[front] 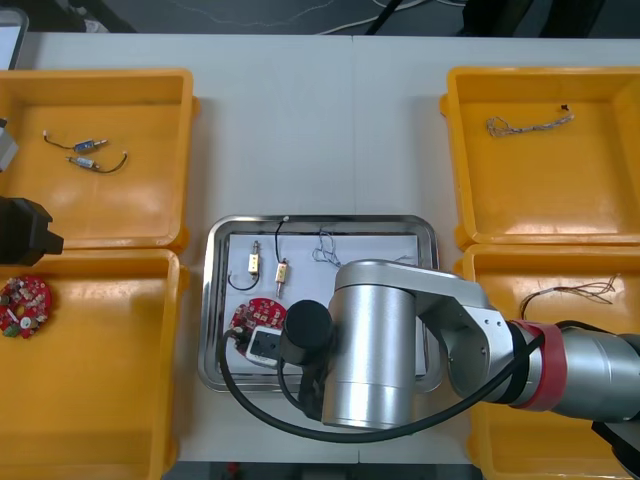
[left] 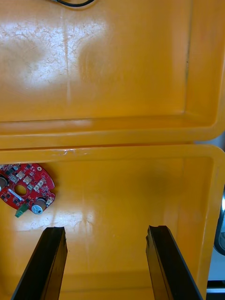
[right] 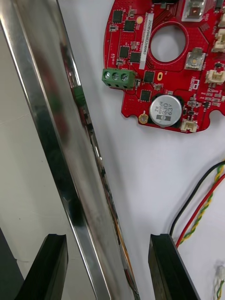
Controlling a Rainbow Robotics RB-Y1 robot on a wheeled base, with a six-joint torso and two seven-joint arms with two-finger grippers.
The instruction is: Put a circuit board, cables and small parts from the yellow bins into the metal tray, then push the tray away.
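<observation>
We count four yellow bins [front: 120, 80] and one metal tray [front: 215, 300] between them; the right gripper [right: 108, 239] straddles the tray's rim beside the one circuit board [right: 159, 61] inside, fingers spread, gripping nothing; two small metal parts [front: 256, 262] and some cables [front: 325, 250] lie there too; the left gripper [left: 105, 229] hangs released over the near left bin [front: 100, 420], where a second board [front: 23, 305] lies.

Yellow bins [front: 120, 76]: plain yellow from above, orange up close.
Metal tray [front: 212, 300]: mirror-bright silver rim, white inside.
Circuit board in the tray [right: 176, 77]: red, with a green block, a silver can and white sockets.
Circuit board in the left bin [front: 24, 305]: red, speckled pale.
Cable [right: 202, 208]: green and yellow twist, with a black strand alongside.
Right arm [front: 375, 350]: silver-grey, with a red band.
Right gripper [right: 107, 239]: black fingers [right: 171, 267].
</observation>
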